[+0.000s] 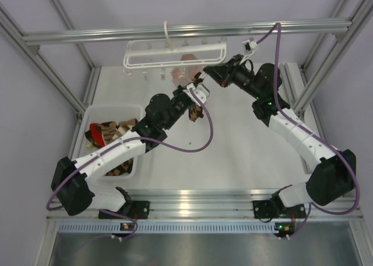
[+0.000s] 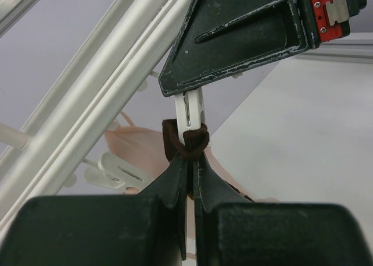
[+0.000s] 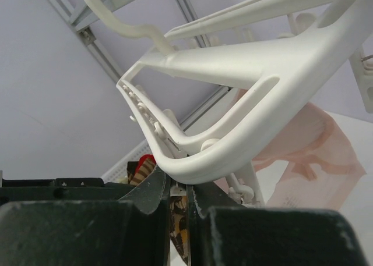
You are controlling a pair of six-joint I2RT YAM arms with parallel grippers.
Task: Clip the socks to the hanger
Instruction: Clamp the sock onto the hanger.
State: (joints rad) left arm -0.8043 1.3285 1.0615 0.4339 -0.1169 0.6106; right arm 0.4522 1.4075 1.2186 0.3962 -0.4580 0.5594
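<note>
left gripper was clamped fully shut on the sock cuff, right gripper pinched closed on a clip under the hanger; cuff sat just above the left fingertips, wrapped against the clip's lower end, pointing up, sock's long axis roughly vertical.

White hanger. Left, white bin: socks, dark brown/orange-tan diamond check. Far: pale pink cloth.
</note>
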